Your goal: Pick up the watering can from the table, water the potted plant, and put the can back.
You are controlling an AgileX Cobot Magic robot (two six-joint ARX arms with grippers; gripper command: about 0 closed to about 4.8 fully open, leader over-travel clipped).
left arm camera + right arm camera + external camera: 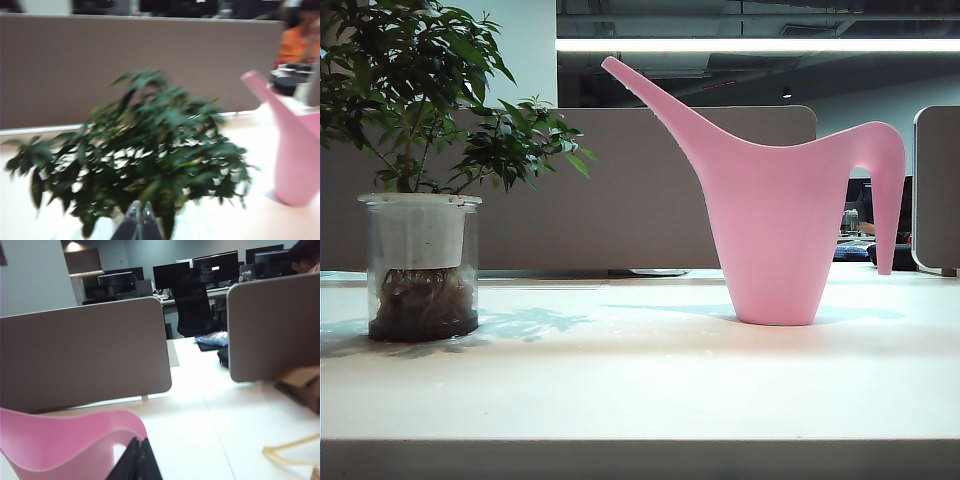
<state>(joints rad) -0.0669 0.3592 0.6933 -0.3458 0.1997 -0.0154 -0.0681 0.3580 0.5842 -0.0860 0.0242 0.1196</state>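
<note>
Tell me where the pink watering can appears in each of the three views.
Exterior view: watering can stands right of centre on the table.
Left wrist view: at the right edge, spout towards the potted plant.
Right wrist view: only its curved handle.
Shared landmark: the brown partition panel.

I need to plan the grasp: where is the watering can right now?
In the exterior view the watering can stands upright on the table, right of centre, spout towards the potted plant at left.

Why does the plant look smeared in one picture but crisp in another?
Left wrist view: the potted plant and watering can are motion-blurred behind the left gripper. Exterior view: sharp, backlit by the ceiling light strip, leaf shadows on the table.
</note>
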